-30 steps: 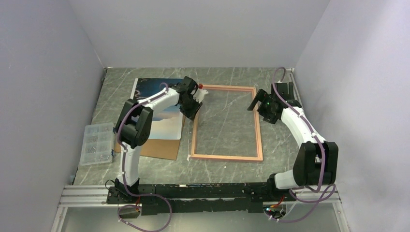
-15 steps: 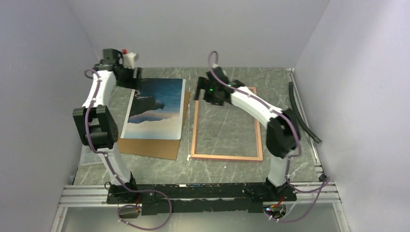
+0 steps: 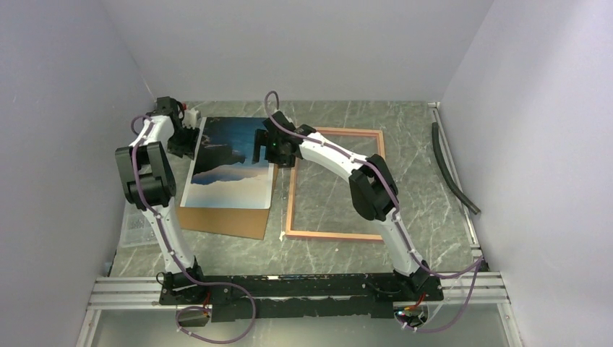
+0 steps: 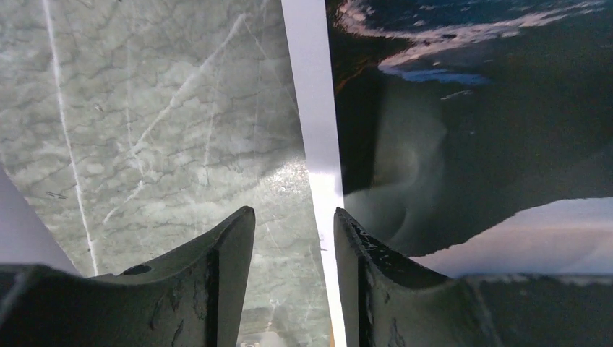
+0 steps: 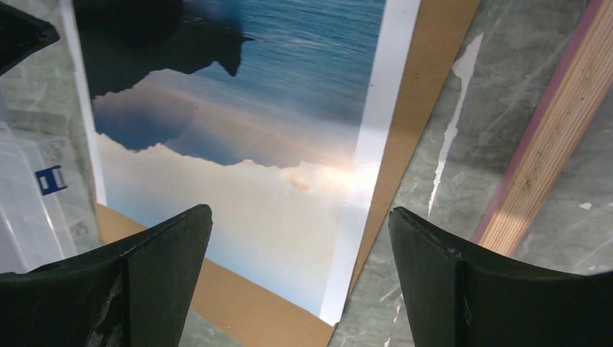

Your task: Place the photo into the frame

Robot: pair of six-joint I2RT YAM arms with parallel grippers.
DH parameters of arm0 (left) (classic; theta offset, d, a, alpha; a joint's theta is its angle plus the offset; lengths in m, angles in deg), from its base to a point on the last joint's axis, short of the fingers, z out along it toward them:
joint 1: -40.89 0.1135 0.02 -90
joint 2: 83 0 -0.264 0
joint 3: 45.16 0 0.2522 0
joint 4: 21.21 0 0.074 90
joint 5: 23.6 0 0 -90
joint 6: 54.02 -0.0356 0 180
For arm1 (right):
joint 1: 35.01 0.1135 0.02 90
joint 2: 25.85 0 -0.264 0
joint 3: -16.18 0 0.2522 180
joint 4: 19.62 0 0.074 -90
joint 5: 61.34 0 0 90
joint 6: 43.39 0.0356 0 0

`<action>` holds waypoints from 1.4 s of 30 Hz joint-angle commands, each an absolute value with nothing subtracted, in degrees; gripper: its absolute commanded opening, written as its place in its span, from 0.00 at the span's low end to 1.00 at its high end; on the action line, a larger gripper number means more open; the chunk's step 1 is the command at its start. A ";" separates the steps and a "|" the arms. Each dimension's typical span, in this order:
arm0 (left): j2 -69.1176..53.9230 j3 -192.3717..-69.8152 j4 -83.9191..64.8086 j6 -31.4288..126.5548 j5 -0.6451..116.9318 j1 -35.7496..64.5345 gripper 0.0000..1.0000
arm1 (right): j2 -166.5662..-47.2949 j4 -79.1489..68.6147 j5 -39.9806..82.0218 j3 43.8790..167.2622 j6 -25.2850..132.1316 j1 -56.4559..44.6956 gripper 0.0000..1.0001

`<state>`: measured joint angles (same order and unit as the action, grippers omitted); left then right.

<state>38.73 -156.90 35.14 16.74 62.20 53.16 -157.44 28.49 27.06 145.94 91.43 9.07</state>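
Left gripper: fingers narrowly parted, nothing between them, over the white left border of the photo, towards the table's far-left corner. Photo lies face up on a brown backing board. Right gripper: spread wide above the photo's right edge. Frame lies flat mid-table, just beside the board.

Two slim white-shelled robot arms, left and right, have bulky black joint housings and thin purple cables looping along them. The right gripper's wedge-shaped dark grey fingers look scuffed. What may be a small green light glows at its wrist.
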 commanded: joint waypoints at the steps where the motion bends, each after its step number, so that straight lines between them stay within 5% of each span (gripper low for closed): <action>1: 39.14 -156.02 31.64 15.46 66.23 53.11 0.50 | -158.00 29.11 24.01 146.45 93.50 8.61 0.96; 16: 38.94 -148.98 28.98 15.66 65.86 52.08 0.47 | -153.59 23.86 15.02 130.98 97.38 11.43 0.89; 42: 36.10 -142.65 26.17 15.73 64.93 49.72 0.44 | -149.52 12.54 4.25 124.07 107.34 10.66 0.79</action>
